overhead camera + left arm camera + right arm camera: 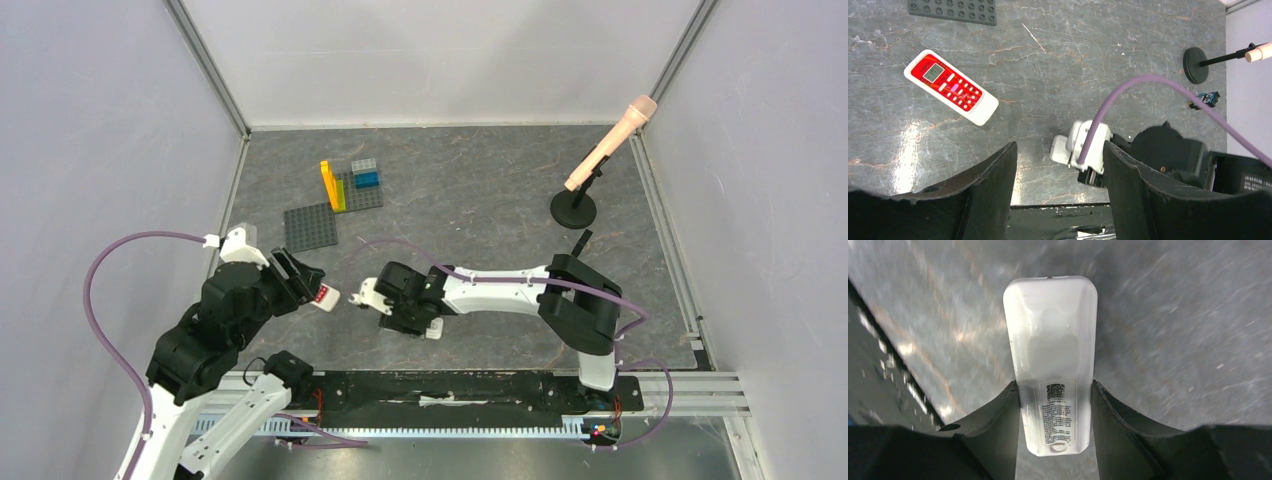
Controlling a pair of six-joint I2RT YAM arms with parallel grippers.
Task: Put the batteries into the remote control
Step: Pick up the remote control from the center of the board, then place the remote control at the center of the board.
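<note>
1. White remote point(1050, 340): centre of the right wrist view, back face up, label sticker at its lower end. No battery-door seam can be made out.
2. Handling, as judged: a stiff, glossy plastic shell, probably light and apt to slip under hard pads. It is best held across the long edges, leaving the back free for the door.
3. Right gripper point(1055, 385): a finger is pressed on each long edge at the label end. The remote is sharp against a smeared table point(1173, 315), so it reads as gripped.
4. Red-faced remote point(950, 87): upper left of the left wrist view, lying face up on the table, touched by nothing.
5. Left gripper point(1059, 165): jaws wide, nothing between them, lower centre of that view.
6. Batteries: none identified with certainty. A small blue-and-dark item point(1208, 98) sits near the stand base point(1195, 65) at the right edge, too small to tell what it is. Cells would likely be smooth and quick to roll, so they should be pinched across the barrel at mid-length.
7. Studded plate point(953, 10): top edge, well apart from the red-faced remote.
</note>
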